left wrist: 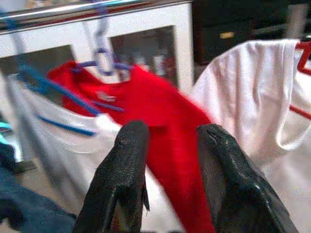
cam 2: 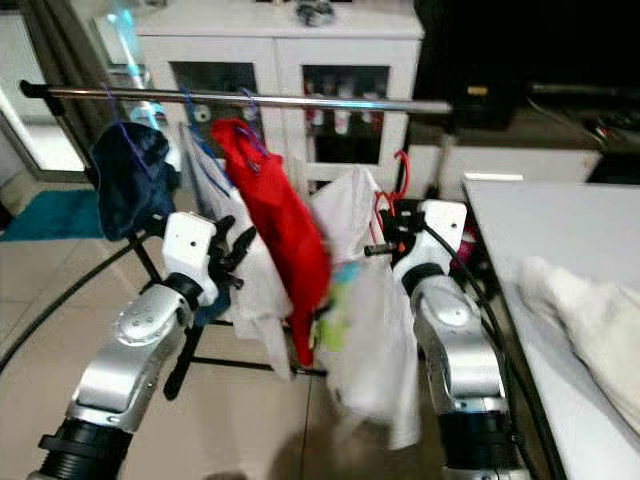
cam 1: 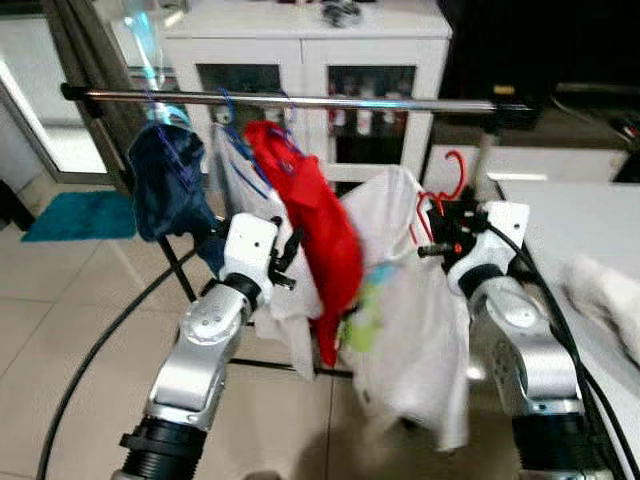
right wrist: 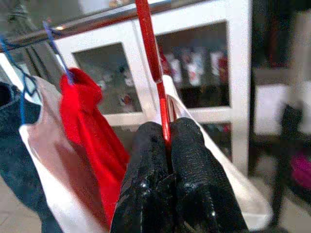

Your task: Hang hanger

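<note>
Rail of a clothes rack, chrome, running across the upper part of the head views in front of a white cabinet. From it hang, left to right, a navy garment, a white shirt on a blue hanger, and a red shirt on a purple hanger. Right pincer, right of centre in the head views and below the rail, has its two black fingers pressed together on the thin red hanger. That hanger carries a white shirt, and its red hook stands just under the rail, not over it. Left pincer, left of centre and level with the red shirt, has its fingers apart with nothing between them, pointing towards the red shirt. White cloth lies on the counter at the right edge. Blue mat lies on the tiled floor at the left.
</note>
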Controlling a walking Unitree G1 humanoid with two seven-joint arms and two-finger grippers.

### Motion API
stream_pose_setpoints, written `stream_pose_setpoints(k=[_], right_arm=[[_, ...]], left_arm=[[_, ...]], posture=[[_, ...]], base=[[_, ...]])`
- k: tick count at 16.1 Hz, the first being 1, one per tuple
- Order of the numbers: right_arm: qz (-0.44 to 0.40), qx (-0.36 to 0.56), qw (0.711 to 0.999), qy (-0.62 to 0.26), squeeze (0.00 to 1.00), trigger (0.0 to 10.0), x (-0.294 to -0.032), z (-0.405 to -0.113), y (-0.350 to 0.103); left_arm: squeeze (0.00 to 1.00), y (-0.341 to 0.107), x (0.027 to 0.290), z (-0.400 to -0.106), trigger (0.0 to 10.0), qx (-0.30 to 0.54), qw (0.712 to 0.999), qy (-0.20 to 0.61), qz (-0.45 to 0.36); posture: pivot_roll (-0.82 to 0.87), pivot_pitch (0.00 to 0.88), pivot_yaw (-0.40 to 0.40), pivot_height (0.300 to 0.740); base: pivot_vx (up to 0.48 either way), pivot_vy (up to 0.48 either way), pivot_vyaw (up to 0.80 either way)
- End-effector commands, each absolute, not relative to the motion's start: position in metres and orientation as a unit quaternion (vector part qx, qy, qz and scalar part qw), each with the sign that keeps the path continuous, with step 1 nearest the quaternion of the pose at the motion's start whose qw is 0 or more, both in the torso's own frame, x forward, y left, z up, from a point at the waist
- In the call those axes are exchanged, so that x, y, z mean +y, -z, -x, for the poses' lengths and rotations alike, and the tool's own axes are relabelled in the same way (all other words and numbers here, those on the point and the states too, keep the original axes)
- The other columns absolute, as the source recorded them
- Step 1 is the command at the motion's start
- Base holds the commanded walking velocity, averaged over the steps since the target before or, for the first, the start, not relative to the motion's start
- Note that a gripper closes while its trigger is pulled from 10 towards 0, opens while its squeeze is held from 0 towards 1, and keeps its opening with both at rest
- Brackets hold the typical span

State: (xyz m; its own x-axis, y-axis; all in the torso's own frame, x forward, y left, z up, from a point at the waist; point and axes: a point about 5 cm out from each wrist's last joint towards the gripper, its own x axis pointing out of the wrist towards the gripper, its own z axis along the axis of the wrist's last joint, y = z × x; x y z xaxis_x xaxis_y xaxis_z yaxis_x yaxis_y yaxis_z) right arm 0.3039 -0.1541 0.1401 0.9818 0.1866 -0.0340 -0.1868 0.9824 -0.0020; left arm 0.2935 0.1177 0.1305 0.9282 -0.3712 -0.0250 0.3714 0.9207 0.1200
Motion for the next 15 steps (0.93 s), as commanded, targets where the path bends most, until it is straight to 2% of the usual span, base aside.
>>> stream_pose_setpoints(k=[1,8,10,12,15], right_arm=[[0.007,-0.012,0.994,-0.107,0.00,10.0,-0.146,-0.309,-0.152],[0.041,-0.040,0.996,-0.072,0.00,10.0,-0.164,-0.331,-0.171],[0.041,-0.042,0.996,-0.070,0.00,10.0,-0.167,-0.337,-0.175],[0.031,-0.036,0.997,-0.066,0.00,10.0,-0.170,-0.349,-0.180],[0.058,0.018,0.996,-0.070,0.00,10.0,-0.166,-0.369,-0.177]], left_arm=[[0.00,-0.133,0.126,-0.295,10.0,-0.003,0.981,0.178,-0.070],[0.00,-0.137,0.122,-0.294,10.0,-0.013,0.976,0.202,-0.087],[0.00,-0.140,0.115,-0.289,10.0,-0.015,0.967,0.245,-0.067],[0.00,-0.144,0.107,-0.280,10.0,-0.026,0.946,0.314,-0.079],[0.00,-0.150,0.110,-0.279,10.0,-0.027,0.941,0.327,-0.079]], posture=[[0.05,0.000,0.044,0.740],[0.06,0.000,0.033,0.740],[0.06,0.000,0.033,0.740],[0.07,0.000,0.035,0.740],[0.08,0.000,0.036,0.740]], base=[[0.409,0.000,0.00],[0.403,0.000,0.00],[0.000,0.000,0.00],[0.000,0.000,0.00],[0.000,0.000,0.00]])
